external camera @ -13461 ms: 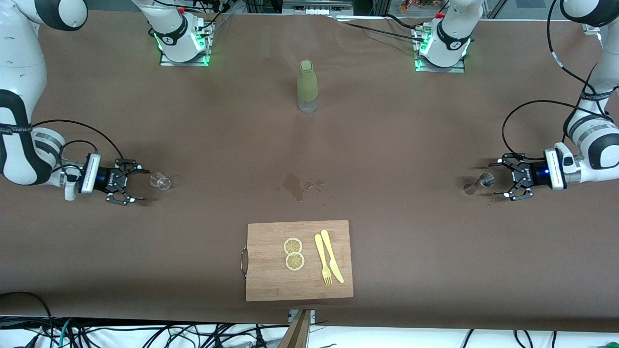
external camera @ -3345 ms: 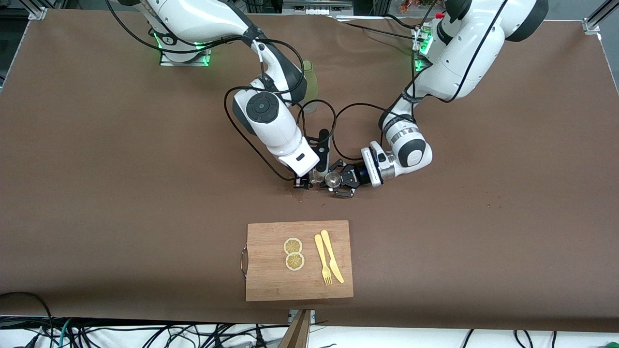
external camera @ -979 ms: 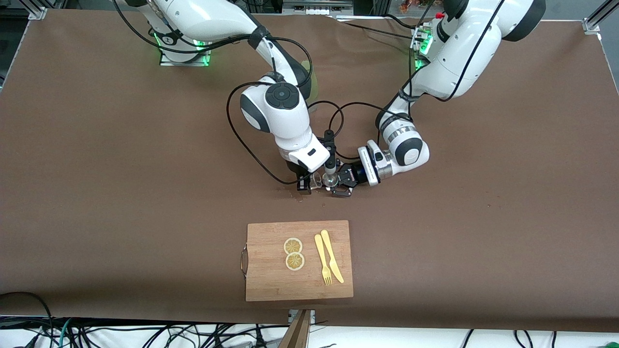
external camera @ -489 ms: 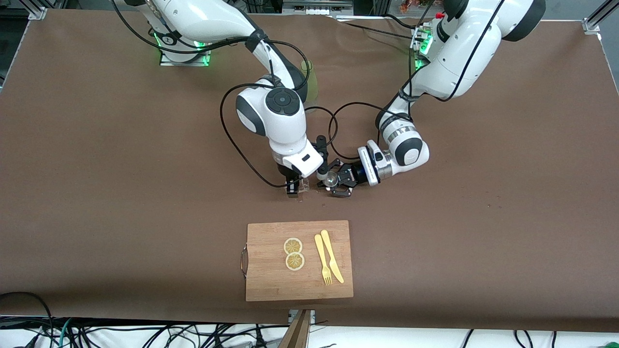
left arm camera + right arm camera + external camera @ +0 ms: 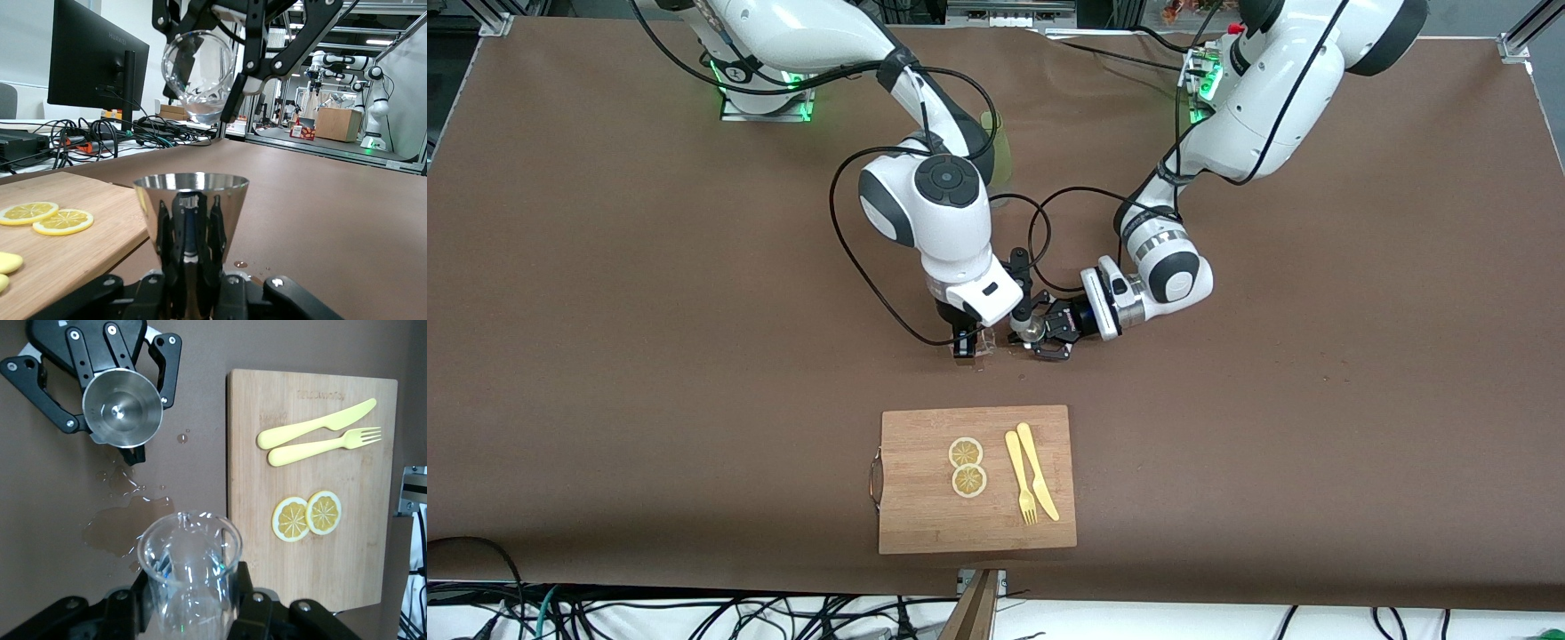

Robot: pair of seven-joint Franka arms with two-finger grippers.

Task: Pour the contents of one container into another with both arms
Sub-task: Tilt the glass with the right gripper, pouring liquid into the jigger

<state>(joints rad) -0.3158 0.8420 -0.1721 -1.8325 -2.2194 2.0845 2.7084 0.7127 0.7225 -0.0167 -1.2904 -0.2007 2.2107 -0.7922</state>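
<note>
The right gripper [image 5: 971,342] pinches a clear glass cup [image 5: 189,568] and holds it above the brown bench [image 5: 649,356], over a wet stain [image 5: 127,523]. The left gripper [image 5: 1040,336] is pressed on the stem of a steel jigger [image 5: 190,220], which stands upright just beside the cup, low over the bench.

Taking the jigger as the landmark: the cup is a little higher than it and toward the right arm's end. The bamboo cutting board [image 5: 925,524] with lemon slices [image 5: 967,467] and a yellow knife and fork [image 5: 1032,484] lies nearer to the front camera than the jigger.

The step in hand seems to be the pour from cup to jigger. To do it well, I think the cup's lip should come over the middle of the jigger's mouth before tilting, and the tilt should be slow, because the mouth is narrow and the stain suggests spilling is easy. The left arm should keep the jigger level.
</note>
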